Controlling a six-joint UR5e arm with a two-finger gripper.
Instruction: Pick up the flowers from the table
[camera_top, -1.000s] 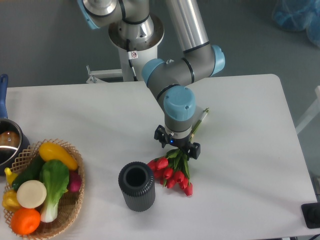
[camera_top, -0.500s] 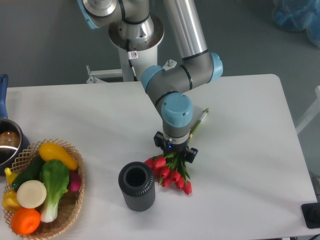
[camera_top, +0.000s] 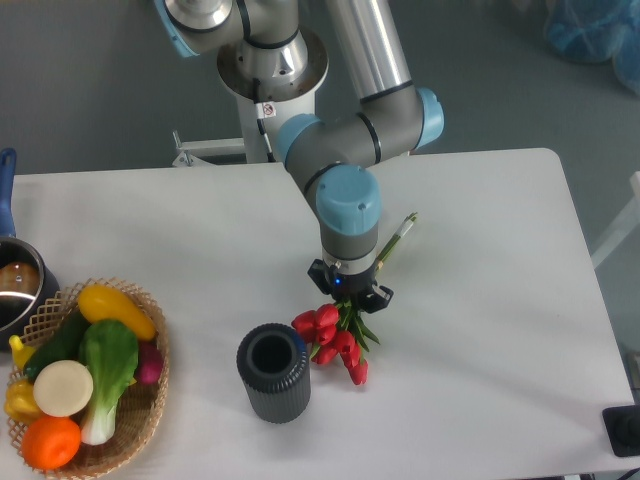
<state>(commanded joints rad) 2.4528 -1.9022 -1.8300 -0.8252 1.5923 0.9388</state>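
One arm works this bench, and what the lift turns on is a single line — the long axis of the flowers (camera_top: 335, 335), which runs on a slant from the red heads near the middle of the table (camera_top: 480, 330) up toward the far right corner, where the thin stem tips show past the wrist. From the left edge: a woven basket (camera_top: 135, 425) sits at the near left corner, holding smooth, rounded produce and a leafy green-and-white vegetable (camera_top: 105, 365); beyond it, at the left edge, is part of a dark pot (camera_top: 15, 285). Next comes a dark ribbed vase (camera_top: 272, 372), an upright cylinder with an open mouth, toward the near edge and just left of the tulip heads, close to them but seemingly not touching. The gripper (camera_top: 349, 293) hangs straight down over the bunch, its fingers astride the stems just behind the heads and apparently pinched on them, though the wrist hides the contact itself. Whether the heads have left the white surface I cannot tell. The stems look thin and pliant, the blooms heavier, so the head end would likely droop as the bunch rises. The tabletop is smooth, matte and flat, with rounded corners.
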